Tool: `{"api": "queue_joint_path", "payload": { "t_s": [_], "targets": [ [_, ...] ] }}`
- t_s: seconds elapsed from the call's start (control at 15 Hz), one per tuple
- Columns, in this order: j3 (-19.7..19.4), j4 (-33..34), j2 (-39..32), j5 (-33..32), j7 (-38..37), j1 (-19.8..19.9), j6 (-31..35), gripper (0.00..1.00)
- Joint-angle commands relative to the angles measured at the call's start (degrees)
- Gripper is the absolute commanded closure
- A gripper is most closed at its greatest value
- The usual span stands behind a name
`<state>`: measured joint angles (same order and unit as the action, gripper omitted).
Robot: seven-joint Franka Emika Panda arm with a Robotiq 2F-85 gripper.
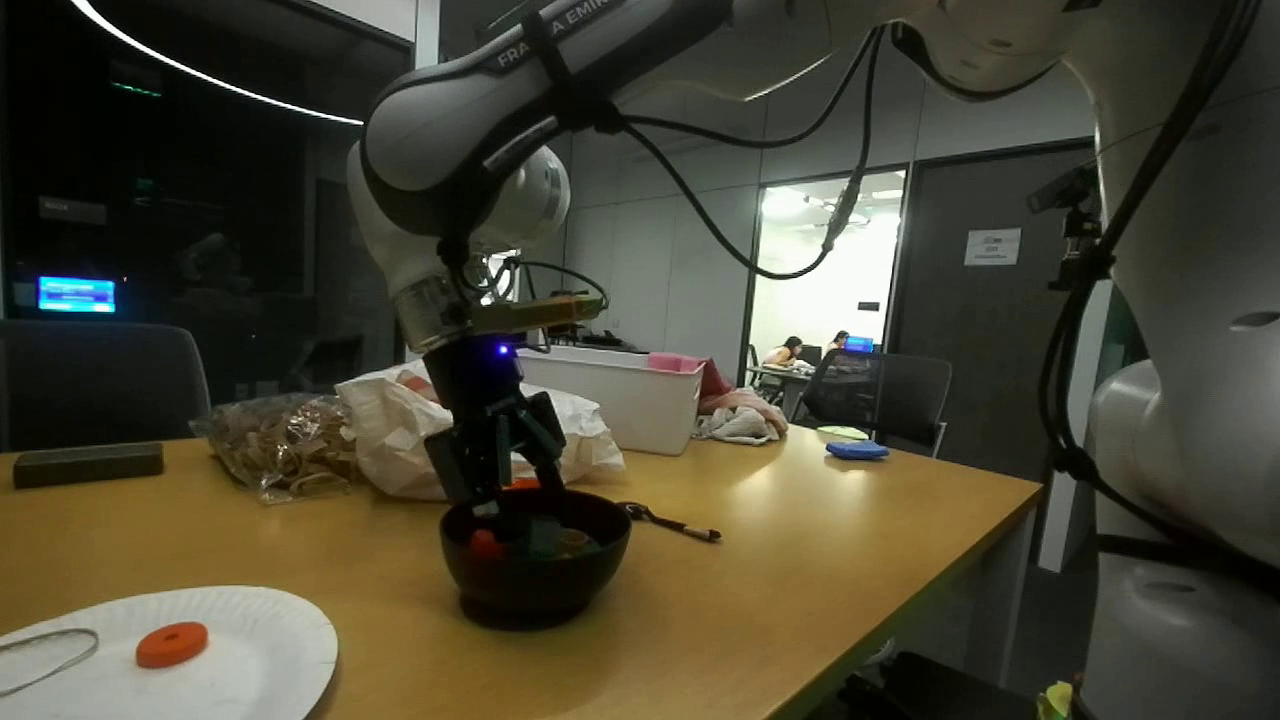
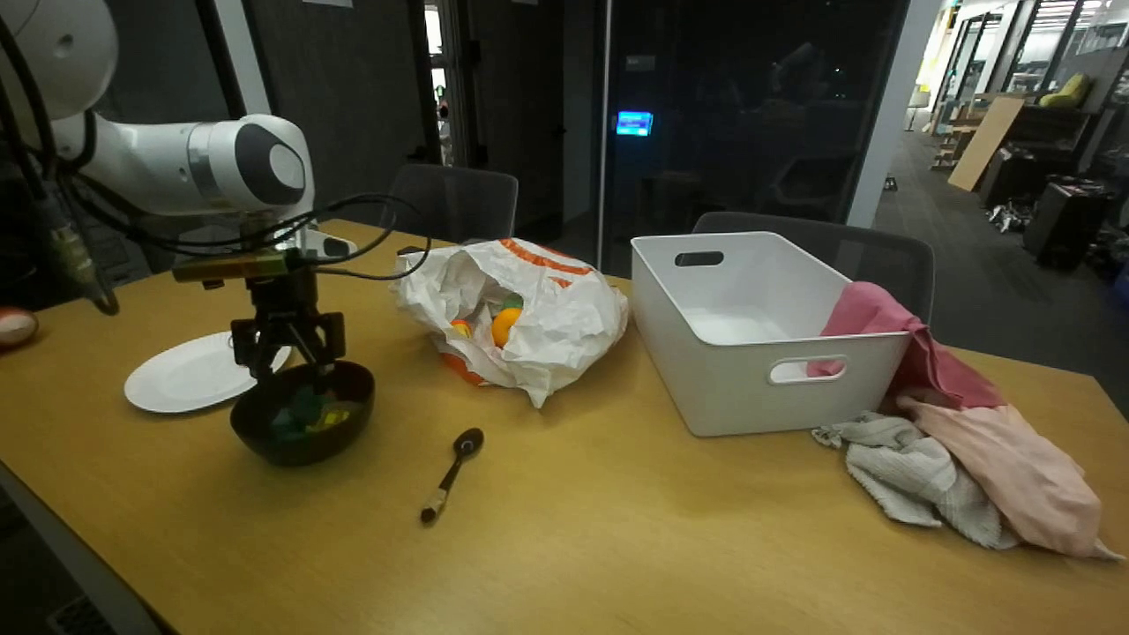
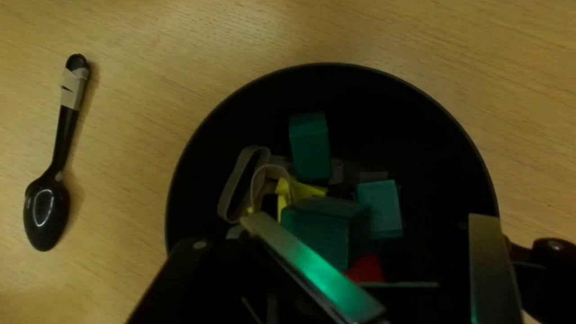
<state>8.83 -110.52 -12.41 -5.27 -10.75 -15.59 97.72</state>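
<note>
The arm (image 1: 455,105) is white, with dark grey rounded caps (image 2: 254,160). Near twelve o'clock in an exterior view, a black strap (image 1: 568,70) crosses pale letters (image 1: 512,55); black cables (image 1: 785,275) make loops at two o'clock, and a small blue light (image 1: 503,350) sits at nine. The black gripper (image 1: 521,497) has flat, shiny pads (image 3: 315,270) and, in the wrist view, a round screw (image 3: 556,245) near four o'clock.

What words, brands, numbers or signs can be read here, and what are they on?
"FRA", then past a black strap, "A EMIKA": on the white-and-grey jointed robot arm.
Rectangular white paper notice on the dark grey door: too small to read.
Glowing blue rectangular screen: too blurred.
Small grey rectangular plate on the dark glass wall: too blurred.
Crumpled white bag: orange marks, no legible letters.
</note>
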Motion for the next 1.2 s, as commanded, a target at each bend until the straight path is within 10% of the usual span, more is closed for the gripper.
{"api": "queue_joint_path", "payload": {
  "t_s": [0.0, 1.13],
  "targets": [
    [1.9, -1.6, 3.5, -0.3, 1.0, -0.1, 2.7, 0.00],
    [5.8, 11.8, -13.1, -0.1, -12.3, -9.7, 20.5, 0.00]
  ]
}}
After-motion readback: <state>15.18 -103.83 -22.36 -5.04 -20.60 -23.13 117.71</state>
